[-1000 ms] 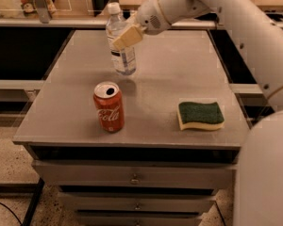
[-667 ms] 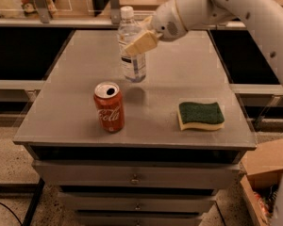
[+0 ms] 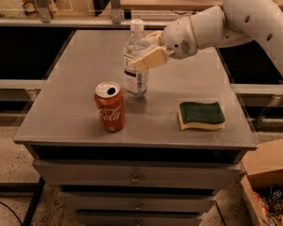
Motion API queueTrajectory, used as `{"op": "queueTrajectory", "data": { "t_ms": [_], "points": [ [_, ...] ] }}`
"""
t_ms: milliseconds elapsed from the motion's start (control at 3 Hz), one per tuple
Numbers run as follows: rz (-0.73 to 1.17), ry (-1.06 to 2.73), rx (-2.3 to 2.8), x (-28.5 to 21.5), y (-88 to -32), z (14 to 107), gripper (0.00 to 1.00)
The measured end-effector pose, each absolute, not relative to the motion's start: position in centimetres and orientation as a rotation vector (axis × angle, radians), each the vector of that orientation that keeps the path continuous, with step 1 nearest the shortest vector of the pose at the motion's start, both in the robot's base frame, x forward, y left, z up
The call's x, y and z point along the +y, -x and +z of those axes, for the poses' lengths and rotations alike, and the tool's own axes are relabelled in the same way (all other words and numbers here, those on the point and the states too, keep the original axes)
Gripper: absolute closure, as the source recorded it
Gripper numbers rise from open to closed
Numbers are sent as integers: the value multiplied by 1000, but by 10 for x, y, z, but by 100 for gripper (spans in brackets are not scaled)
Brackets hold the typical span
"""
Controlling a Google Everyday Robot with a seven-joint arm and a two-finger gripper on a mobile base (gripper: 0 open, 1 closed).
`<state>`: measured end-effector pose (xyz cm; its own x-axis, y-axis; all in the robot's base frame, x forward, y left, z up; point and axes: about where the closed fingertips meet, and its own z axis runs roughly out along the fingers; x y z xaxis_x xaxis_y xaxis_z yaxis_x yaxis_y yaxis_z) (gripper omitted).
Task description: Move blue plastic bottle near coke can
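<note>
The gripper [image 3: 142, 52] was clenched around the upper body of the blue plastic bottle [image 3: 134, 74], with one beige finger in front of it and the other behind. The bottle was upright, just behind the coke can [image 3: 110, 108] and a little to the right of it in the view, near but not touching. I could not tell if its base rested on the table [image 3: 75, 79] or hung slightly above it.

In my judgement the task was almost finished, and the danger lay in the release. The bottle was tall and looked light. If the fingers opened while it was above the surface or tilted, it could fall toward the can and knock it over. If the arm came closer to the can, the base of the bottle could push the can toward the table edge just in front of it. The thin plastic could also give way and slip in the grip. The sponge [image 3: 201, 115], well to the right of the can, seemed out of danger.
</note>
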<state>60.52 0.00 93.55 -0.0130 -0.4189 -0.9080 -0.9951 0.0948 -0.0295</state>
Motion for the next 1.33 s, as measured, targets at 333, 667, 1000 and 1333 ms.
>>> {"op": "queueTrajectory", "data": {
  "t_ms": [333,667,1000,1333],
  "points": [
    [910,1472,1498,4,-587,935,100],
    [899,1520,1466,12,-574,931,84],
    [876,1565,1448,19,-565,927,61],
    [853,1596,1438,23,-561,923,37]
  ]
}}
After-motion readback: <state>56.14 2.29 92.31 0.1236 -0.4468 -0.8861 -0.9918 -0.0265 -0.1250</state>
